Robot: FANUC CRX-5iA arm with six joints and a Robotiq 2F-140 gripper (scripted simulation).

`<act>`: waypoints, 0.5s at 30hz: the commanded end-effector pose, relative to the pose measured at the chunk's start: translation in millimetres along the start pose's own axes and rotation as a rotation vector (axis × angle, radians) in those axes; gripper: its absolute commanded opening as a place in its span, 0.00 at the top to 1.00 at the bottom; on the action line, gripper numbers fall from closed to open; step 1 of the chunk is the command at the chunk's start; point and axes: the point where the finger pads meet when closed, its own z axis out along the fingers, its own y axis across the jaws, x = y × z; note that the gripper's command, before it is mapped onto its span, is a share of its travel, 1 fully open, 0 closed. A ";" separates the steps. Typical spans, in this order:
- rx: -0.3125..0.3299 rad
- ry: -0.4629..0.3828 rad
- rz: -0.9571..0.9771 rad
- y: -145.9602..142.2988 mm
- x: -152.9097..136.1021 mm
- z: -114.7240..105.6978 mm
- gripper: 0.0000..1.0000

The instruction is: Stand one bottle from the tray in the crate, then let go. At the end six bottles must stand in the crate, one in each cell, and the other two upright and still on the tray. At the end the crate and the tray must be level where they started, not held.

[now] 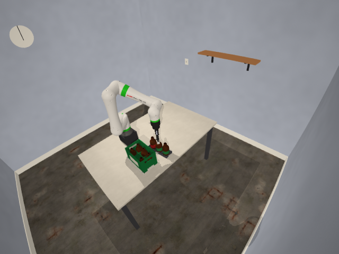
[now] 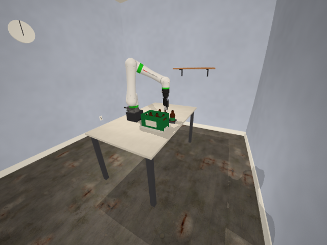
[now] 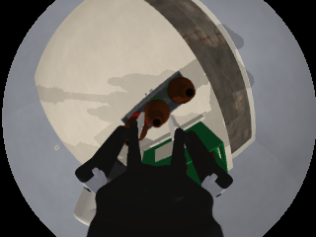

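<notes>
Now noting jaws part-spread, pinching nothing. Gripper (image 3: 157, 129) pointing straight down over the tray, black fingers reaching either side of a brown bottle top (image 3: 157, 114) in the wrist view; cannot tell contact from that angle. Second bottle top (image 3: 182, 90) just beyond it, and a sliver of red label off the left finger.

From above: gripper (image 1: 157, 139) low over the middle of three bottles in a row on the dark tray (image 1: 167, 154). Red-labelled bottle (image 1: 152, 142) at the end nearest the arm's base, then a green-labelled one (image 1: 159, 146) under the fingers, then another green-labelled one (image 1: 165, 147) at the far end. All three upright on the tray.

Just beside the tray: green crate (image 1: 148, 164), level on the table (image 1: 186, 117), brown bottles upright in its cells. Exact count and the free cell hard to make out.

Further out: white arm (image 1: 136, 98) with green bands, bent over from a black base (image 1: 126, 139) behind the crate. Wooden shelf (image 1: 228, 56) and round clock (image 1: 21, 36) on the wall.
</notes>
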 end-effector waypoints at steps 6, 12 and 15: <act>0.000 0.000 0.000 0.1 0.2 -0.2 1.00; 0.000 0.000 0.000 0.1 0.2 -0.2 1.00; 0.000 0.000 0.000 0.1 0.2 -0.2 1.00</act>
